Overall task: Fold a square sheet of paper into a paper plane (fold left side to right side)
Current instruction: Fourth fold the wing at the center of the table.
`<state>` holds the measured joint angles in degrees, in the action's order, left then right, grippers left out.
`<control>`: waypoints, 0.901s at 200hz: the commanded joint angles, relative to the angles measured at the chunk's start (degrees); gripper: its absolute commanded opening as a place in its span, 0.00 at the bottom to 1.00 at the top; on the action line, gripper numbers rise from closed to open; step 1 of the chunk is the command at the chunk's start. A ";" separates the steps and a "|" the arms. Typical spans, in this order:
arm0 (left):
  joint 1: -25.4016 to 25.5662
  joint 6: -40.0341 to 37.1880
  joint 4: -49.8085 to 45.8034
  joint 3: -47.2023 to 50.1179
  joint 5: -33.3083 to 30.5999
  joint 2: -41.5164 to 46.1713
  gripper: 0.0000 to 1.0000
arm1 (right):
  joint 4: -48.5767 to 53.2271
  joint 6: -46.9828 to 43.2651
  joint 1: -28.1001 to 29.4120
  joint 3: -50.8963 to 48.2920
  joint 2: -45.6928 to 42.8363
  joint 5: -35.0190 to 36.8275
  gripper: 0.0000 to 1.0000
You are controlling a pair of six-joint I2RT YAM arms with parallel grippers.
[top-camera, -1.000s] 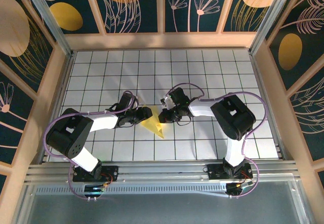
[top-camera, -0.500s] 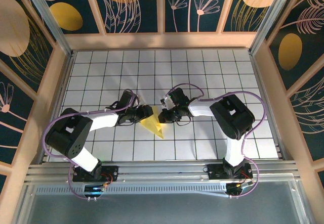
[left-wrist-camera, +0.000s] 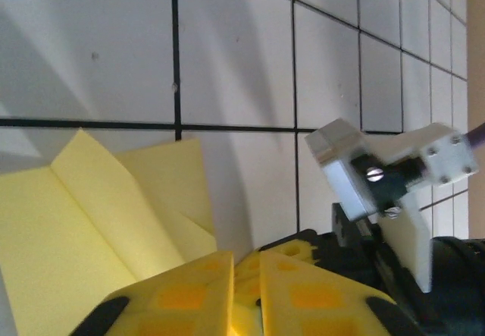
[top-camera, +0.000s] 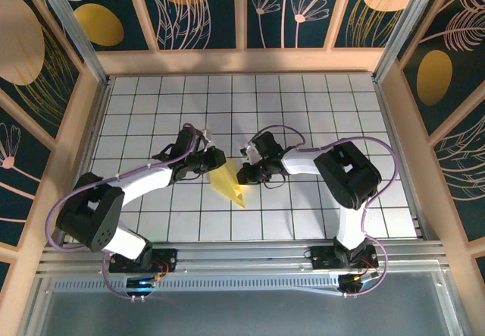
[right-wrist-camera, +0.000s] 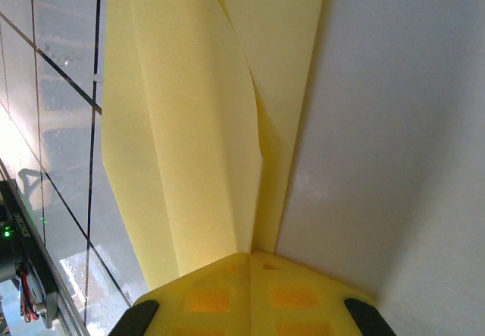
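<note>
The square sheet of paper (top-camera: 227, 183) is bright yellow and creased into a pointed shape on the white grid tiles, tip toward the near edge. My left gripper (top-camera: 216, 159) is at its far left edge. In the left wrist view its jaws (left-wrist-camera: 246, 264) are nearly together above that edge, and a flap of the paper (left-wrist-camera: 98, 222) stands up to the left. My right gripper (top-camera: 244, 175) is shut, its tips down on the right side of the paper. In the right wrist view the closed tips (right-wrist-camera: 250, 256) meet the crease of the paper (right-wrist-camera: 189, 124).
The two grippers are very close; the right gripper's body (left-wrist-camera: 379, 177) sits just beyond my left fingers. White grid tiles (top-camera: 318, 108) spread all round the paper. Wooden walls (top-camera: 242, 61) with dark floral panels enclose the table on three sides.
My left gripper has closed its jaws after standing open and has shifted slightly toward the far side at the paper's left edge. The right gripper has not moved.
</note>
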<state>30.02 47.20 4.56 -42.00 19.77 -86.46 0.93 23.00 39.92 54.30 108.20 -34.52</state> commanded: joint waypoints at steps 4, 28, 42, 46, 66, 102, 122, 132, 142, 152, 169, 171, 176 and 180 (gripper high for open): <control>0.30 -0.19 3.19 1.22 4.59 -3.43 0.11 | 5.31 -0.15 1.12 -0.61 3.63 6.74 0.00; 0.42 -0.56 4.22 1.19 5.71 -6.05 0.08 | 5.64 -0.19 1.21 -0.52 3.68 7.01 0.00; 0.48 -0.83 4.54 1.29 5.90 -7.32 0.08 | 5.93 -0.24 1.27 -0.27 3.85 7.19 0.00; 0.44 -0.92 4.58 1.39 5.90 -7.68 0.08 | 6.09 -0.32 1.30 -0.27 3.91 7.27 0.00; 0.48 -1.39 3.87 1.55 5.02 -8.80 0.08 | 7.04 -0.67 1.39 0.19 4.12 7.89 0.00; 0.48 -2.11 2.83 2.42 3.36 -9.99 0.08 | 8.14 -1.15 1.47 0.70 4.23 8.58 0.00; 0.48 -2.17 2.48 2.84 2.54 -10.57 0.07 | 8.63 -1.38 1.45 0.95 4.39 8.86 0.00; 0.48 -2.00 2.39 3.08 2.06 -10.55 0.06 | 8.72 -1.51 1.47 0.95 4.47 8.77 0.00; 0.49 -1.99 2.26 3.11 1.78 -10.64 0.06 | 8.82 -1.52 1.48 0.87 4.52 8.90 0.00; 0.54 -2.07 1.97 3.19 1.31 -10.66 0.05 | 9.02 -1.69 1.43 0.89 4.47 8.95 0.00; 0.49 -2.19 1.25 3.22 0.26 -10.75 0.05 | 9.22 -1.73 1.47 0.91 4.40 8.95 0.00; 0.48 -2.15 1.22 3.21 0.20 -10.75 0.05 | 9.26 -1.73 1.47 0.94 4.34 8.95 0.00; 0.53 -2.18 1.16 3.32 -0.05 -10.74 0.04 | 9.27 -1.73 1.47 0.98 4.22 8.95 0.00; 0.44 -2.15 1.07 3.41 -0.23 -10.83 0.04 | 9.27 -1.73 1.47 1.06 4.09 8.95 0.00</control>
<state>30.33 46.02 7.38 -39.53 21.85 -96.51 3.60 22.79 40.71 56.27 108.71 -32.77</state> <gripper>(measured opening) 0.057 0.052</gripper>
